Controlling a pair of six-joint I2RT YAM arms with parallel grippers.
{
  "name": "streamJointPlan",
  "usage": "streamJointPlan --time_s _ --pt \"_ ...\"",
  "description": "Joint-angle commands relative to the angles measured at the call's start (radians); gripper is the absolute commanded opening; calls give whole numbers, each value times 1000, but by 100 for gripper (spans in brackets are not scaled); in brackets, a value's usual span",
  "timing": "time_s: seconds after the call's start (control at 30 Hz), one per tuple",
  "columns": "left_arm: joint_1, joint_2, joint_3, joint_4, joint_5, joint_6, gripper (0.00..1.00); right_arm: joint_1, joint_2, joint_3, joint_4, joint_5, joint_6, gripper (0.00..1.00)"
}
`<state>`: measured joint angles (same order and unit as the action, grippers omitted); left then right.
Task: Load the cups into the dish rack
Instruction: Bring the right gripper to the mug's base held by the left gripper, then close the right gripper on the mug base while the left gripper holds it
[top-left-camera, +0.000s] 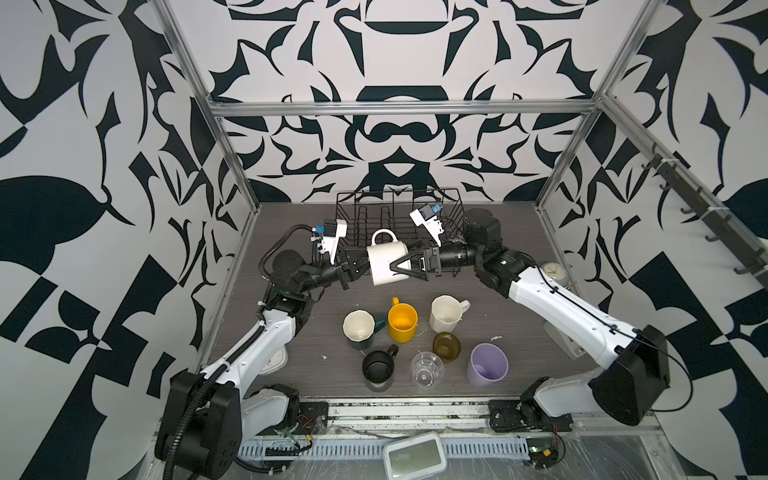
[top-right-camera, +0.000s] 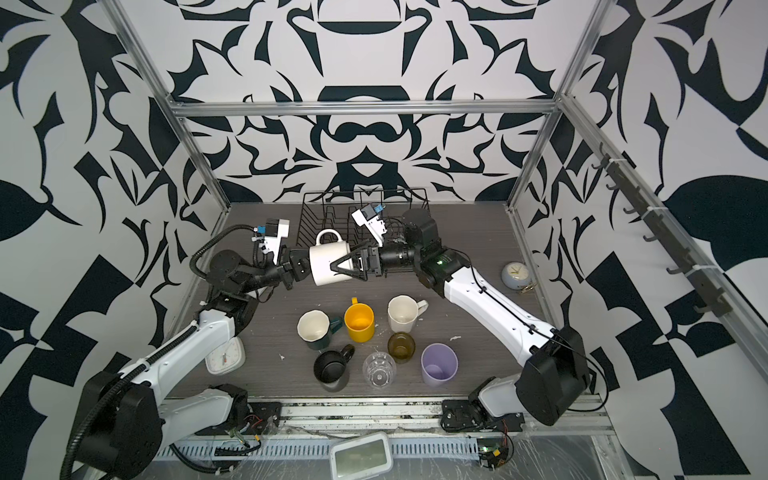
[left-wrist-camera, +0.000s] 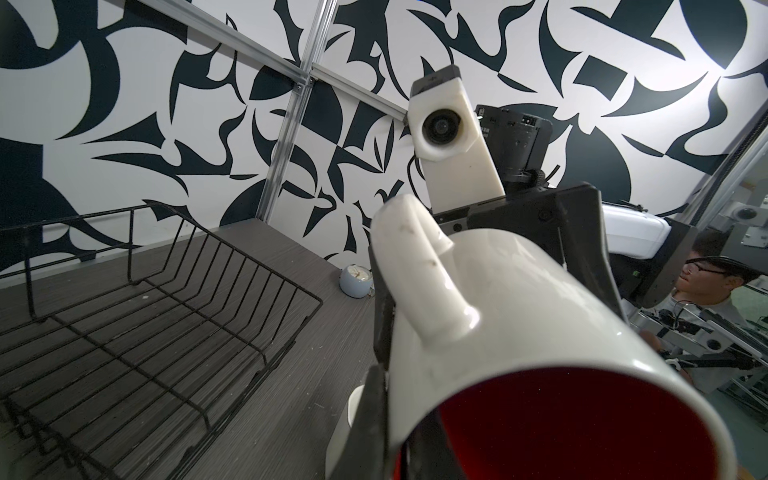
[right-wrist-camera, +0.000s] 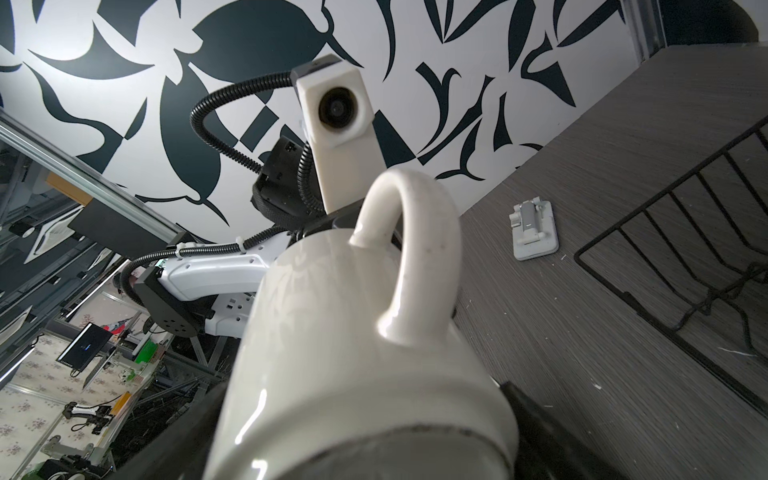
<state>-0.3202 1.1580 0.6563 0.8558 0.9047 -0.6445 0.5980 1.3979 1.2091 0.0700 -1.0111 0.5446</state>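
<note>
A white mug with a red inside (top-left-camera: 386, 262) (top-right-camera: 330, 264) (left-wrist-camera: 519, 311) (right-wrist-camera: 332, 332) hangs sideways, handle up, just in front of the black wire dish rack (top-left-camera: 453, 208) (top-right-camera: 307, 212) (left-wrist-camera: 166, 291). My left gripper (top-left-camera: 363, 266) (left-wrist-camera: 395, 415) is shut on its rim, one finger inside and one outside. My right gripper (top-left-camera: 395, 266) (right-wrist-camera: 365, 436) stands open, its jaws straddling the mug's base end. On the table nearer the front stand a teal mug (top-left-camera: 359, 328), yellow mug (top-left-camera: 402, 322), faceted white mug (top-left-camera: 446, 313), amber glass (top-left-camera: 446, 347), black mug (top-left-camera: 378, 365), clear glass (top-left-camera: 426, 368) and lilac tumbler (top-left-camera: 486, 365).
A round pale-blue clock (top-left-camera: 555, 272) (left-wrist-camera: 355, 280) sits at the table's right edge behind my right arm. A white square clock (top-right-camera: 224, 357) lies at the left edge, partly under my left arm. The rack holds nothing that I can see.
</note>
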Motion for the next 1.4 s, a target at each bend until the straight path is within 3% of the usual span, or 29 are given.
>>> streamJointPlan --time_s 0.0,0.37,0.73,0.97,1.17,1.23,1.37 --pt "1 -7 50 101 11 -33 0 10 -2 44 20 18 -23 99" --pt "1 5 52 143 21 -72 0 28 22 66 3 56 -25 95" --pt "1 3 54 146 5 -76 0 45 23 80 -51 94 -48 79" --pt "2 5 58 146 -4 -75 0 48 22 76 -67 116 -55 45" --pt "1 4 60 134 -15 -72 0 48 18 79 -57 133 -48 8" --pt "1 5 64 126 -16 -70 0 48 17 78 -35 132 -29 1" --pt "1 6 66 122 -24 -69 3 48 14 78 4 136 -1 0"
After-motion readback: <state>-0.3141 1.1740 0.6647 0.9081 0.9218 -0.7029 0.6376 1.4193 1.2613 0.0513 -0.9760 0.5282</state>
